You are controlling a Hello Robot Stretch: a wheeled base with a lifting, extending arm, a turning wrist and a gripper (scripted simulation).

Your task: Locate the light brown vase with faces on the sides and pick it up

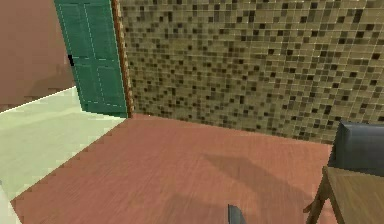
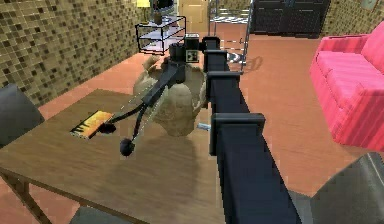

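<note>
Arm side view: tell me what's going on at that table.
The Stretch's arm reaches out over a wooden table, alongside a light brown vase with bumpy sides. The gripper shows by the vase against the tabletop, near a small orange thing. It holds nothing. A dark chair stands by the table, and a pink sofa sits farther off.

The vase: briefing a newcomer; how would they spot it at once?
Find the wooden table in the arm side view. On it, beside the dark arm, stands the vase: tan and bulbous, unlike the flat orange item left of it.
</note>
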